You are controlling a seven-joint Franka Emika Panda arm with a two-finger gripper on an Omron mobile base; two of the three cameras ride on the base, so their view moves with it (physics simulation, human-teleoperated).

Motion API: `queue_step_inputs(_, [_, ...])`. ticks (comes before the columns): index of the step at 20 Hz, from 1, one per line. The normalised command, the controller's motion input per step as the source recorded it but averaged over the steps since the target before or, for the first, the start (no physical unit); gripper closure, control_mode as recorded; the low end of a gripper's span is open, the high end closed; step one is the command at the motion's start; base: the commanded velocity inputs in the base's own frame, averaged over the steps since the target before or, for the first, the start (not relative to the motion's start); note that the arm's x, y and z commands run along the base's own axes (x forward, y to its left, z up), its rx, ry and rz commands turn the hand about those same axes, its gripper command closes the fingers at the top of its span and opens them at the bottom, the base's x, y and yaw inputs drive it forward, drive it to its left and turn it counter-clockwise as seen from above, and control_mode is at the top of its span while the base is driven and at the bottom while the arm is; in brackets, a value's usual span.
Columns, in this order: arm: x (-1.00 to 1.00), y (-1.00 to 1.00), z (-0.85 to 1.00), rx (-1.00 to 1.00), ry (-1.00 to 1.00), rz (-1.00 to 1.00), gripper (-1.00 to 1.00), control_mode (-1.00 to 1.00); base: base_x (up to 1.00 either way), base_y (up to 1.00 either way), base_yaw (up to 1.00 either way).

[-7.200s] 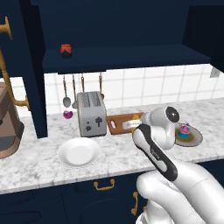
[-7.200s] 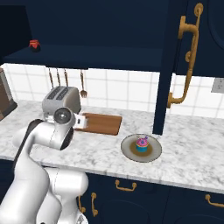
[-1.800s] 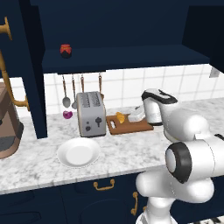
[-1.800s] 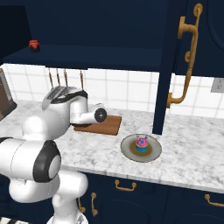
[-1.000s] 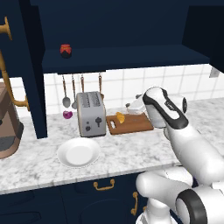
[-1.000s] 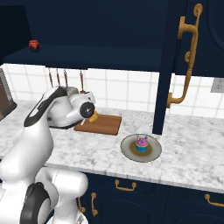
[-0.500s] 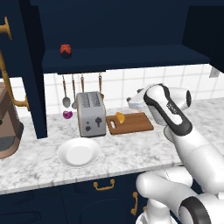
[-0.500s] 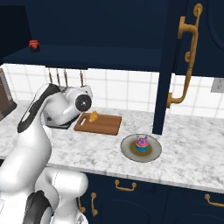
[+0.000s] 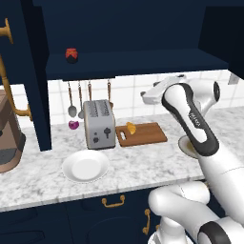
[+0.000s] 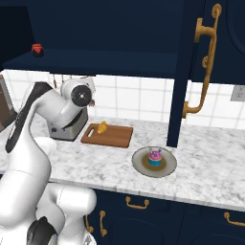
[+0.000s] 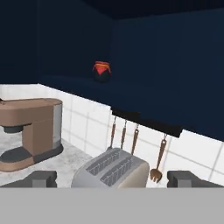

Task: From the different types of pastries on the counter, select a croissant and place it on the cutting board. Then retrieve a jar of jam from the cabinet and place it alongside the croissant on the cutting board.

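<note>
Croissant (image 9: pixel 131 128) left on board (image 9: pixel 143 134); arm since raised above the counter (image 9: pixel 143 164). Jaws held wide, empty. Jar (image 11: pixel 101 71) shelved in cabinet (image 11: pixel 166 65), well apart, ahead.

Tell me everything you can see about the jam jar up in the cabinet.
The jar of jam is a small squat jar with a red lid and a dark body; in the hand view red shows above a dark lower body. It stands upright, alone, on the deep shelf of the dark navy cabinet, towards the shelf's left end, above the hanging utensils and the toaster. Nothing touches it but the shelf. The label and material are too small to make out.
</note>
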Motion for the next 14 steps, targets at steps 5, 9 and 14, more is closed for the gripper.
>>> queue_step_inputs(5, [-0.23,0.03,0.9,0.0,0.0,0.0,-1.0,-1.0,0.0,0.0,0.0])
queue_step_inputs(9, [-0.1,0.15,0.8,0.0,0.0,0.0,-1.0,-1.0,0.0,0.0,0.0])
queue_step_inputs(14, [0.07,0.41,0.28,0.0,0.0,0.01,-1.0,-1.0,0.0,0.0,0.0])
